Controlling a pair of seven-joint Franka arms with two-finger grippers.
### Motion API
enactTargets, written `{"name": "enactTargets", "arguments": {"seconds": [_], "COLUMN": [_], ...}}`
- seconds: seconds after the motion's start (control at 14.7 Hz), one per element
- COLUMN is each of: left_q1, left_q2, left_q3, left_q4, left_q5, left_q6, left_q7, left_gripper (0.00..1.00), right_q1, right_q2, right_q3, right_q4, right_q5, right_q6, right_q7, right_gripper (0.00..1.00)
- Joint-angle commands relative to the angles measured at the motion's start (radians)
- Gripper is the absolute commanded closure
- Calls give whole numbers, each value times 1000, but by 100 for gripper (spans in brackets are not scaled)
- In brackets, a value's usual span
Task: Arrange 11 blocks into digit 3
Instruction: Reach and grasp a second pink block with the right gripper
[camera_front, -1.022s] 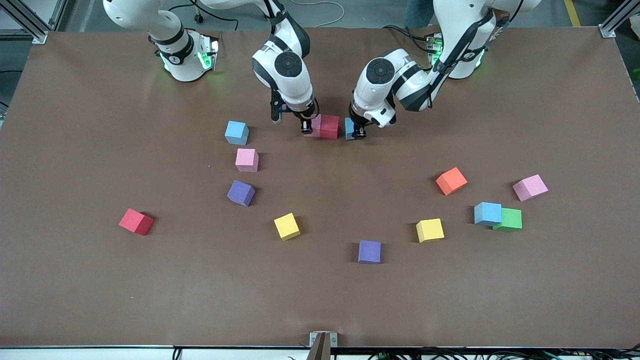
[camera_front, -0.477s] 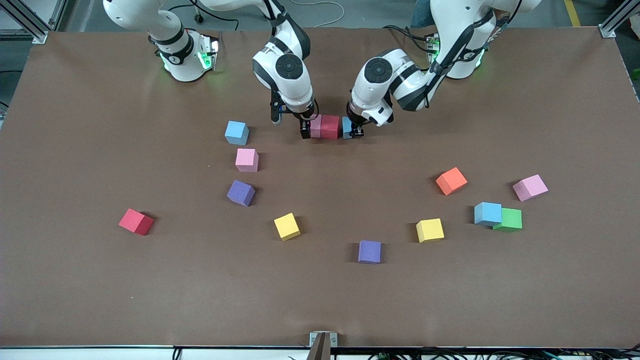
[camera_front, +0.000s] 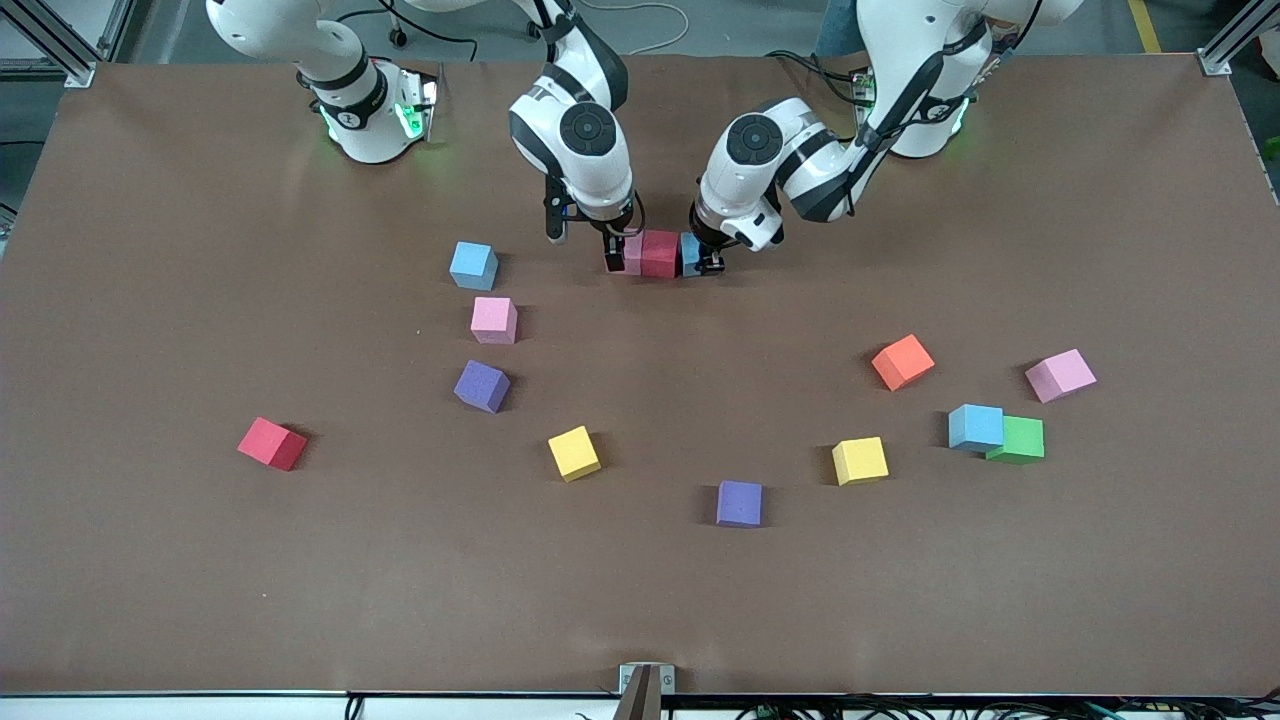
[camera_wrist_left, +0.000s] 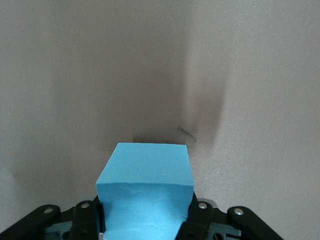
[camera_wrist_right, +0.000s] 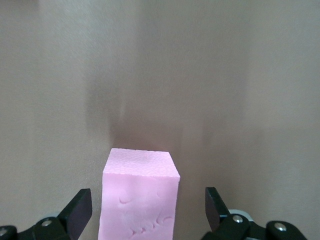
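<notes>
left gripper (camera_wrist_left: 145, 220) clamping light blue block (camera_wrist_left: 145, 192), right gripper (camera_wrist_right: 147, 210) spread around pink block (camera_wrist_right: 140, 200)

My left gripper (camera_front: 708, 262) hiding most of the light blue block (camera_front: 690, 254) beside the red block (camera_front: 659, 253), my right gripper (camera_front: 616, 258) covering part of the pink block (camera_front: 632, 254), green block (camera_front: 1024, 438) half hidden under another blue block (camera_front: 976, 427)

The left gripper (camera_wrist_left: 145, 220) clamps a light blue block (camera_wrist_left: 145, 192) between its black fingers (camera_wrist_left: 200, 220), one pressed to each side. The block's top face is flat and square. Under it lies the brown table (camera_wrist_left: 75, 75), with a dark shadow just past the block.
</notes>
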Motion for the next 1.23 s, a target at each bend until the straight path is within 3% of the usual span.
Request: {"name": "enactTargets", "arguments": {"seconds": [0.0, 0.34, 0.55, 0.89, 1.16], "left_q1": [-27, -30, -33, -41, -40], "left_q2": [17, 20, 20, 25, 26], "left_q3": [3, 3, 3, 5, 5], "left_q4": [8, 10, 16, 22, 22], "left_q5": [-6, -6, -6, 63, 66], "left_q6": [21, 21, 21, 19, 18], "left_q7": [-18, -21, -19, -18, -15], "left_gripper": [70, 70, 70, 70, 70], "right_q1": [-17, -100, -140, -270, -336], "right_q2": [-96, -214, -213, -207, -193], "right_q3": [-50, -81, -81, -81, -79], "right_q4": [-31, -94, -99, -106, -165], "right_q5": [6, -49, -106, -106, -106], "right_q6": [-87, -173, -166, -138, -3], "right_q7": [-150, -616, -863, -1478, -1662], "right_gripper": [0, 0, 0, 0, 0]}}
